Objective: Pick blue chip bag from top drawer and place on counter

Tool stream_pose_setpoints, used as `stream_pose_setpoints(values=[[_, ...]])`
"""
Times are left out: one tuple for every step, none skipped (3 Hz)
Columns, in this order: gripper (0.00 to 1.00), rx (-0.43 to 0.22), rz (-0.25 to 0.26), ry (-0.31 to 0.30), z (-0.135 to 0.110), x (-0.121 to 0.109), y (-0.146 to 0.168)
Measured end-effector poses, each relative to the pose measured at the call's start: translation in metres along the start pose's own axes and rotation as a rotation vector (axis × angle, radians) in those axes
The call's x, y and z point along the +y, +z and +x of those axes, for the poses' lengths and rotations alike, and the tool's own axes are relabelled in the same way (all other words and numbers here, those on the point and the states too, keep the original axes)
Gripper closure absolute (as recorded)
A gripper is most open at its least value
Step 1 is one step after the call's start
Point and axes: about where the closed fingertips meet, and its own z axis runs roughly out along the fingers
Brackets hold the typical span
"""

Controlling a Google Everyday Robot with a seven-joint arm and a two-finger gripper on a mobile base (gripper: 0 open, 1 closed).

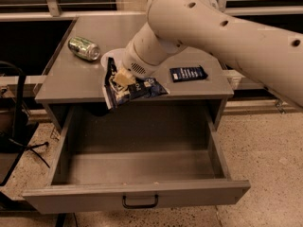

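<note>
The blue chip bag, crumpled dark blue foil with white edges, hangs at the counter's front edge, above the back of the open top drawer. My gripper is shut on the bag's upper left part, and the large white arm above hides most of it. The drawer is pulled fully out, its grey inside bare, with a black handle on the front panel. The grey counter lies behind and under the bag.
A green drink can lies on its side at the counter's back left. A small flat dark blue packet lies at the counter's right. A black stand and cables are on the floor at the left.
</note>
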Motion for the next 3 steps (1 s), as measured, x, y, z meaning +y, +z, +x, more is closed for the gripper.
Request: stream_pose_setpoints(values=[[1.00, -0.008, 0.019, -0.020, -0.002, -0.008, 0.008], [1.00, -0.018, 0.035, -0.037, -0.002, -0.016, 0.014], [1.00, -0.026, 0.046, -0.051, -0.003, -0.025, 0.024]])
